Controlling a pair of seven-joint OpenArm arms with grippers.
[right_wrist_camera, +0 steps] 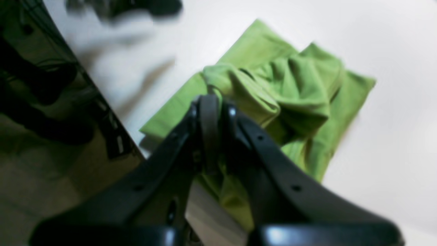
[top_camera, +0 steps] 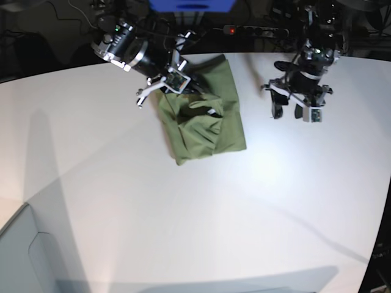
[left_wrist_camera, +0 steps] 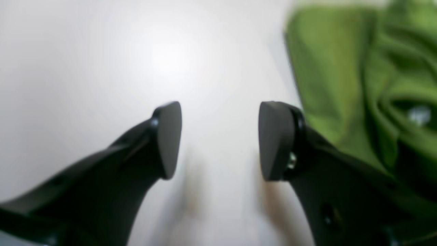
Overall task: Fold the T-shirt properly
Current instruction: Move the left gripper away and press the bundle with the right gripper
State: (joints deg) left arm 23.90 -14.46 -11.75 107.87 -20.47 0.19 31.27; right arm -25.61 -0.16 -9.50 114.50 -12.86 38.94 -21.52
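Base view shows the T-shirt (top_camera: 204, 119) bunched on the table (top_camera: 183, 232) — thin, limp, light; my right gripper (right_wrist_camera: 210, 102) is shut and empty above it; my left gripper (left_wrist_camera: 220, 140) hangs spread beside it; I'd take corners.

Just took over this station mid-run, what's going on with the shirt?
The right gripper is shut and empty above the green T-shirt, which lies partly folded but rumpled on the white table. The left gripper hangs open over bare table beside the shirt, holding nothing.
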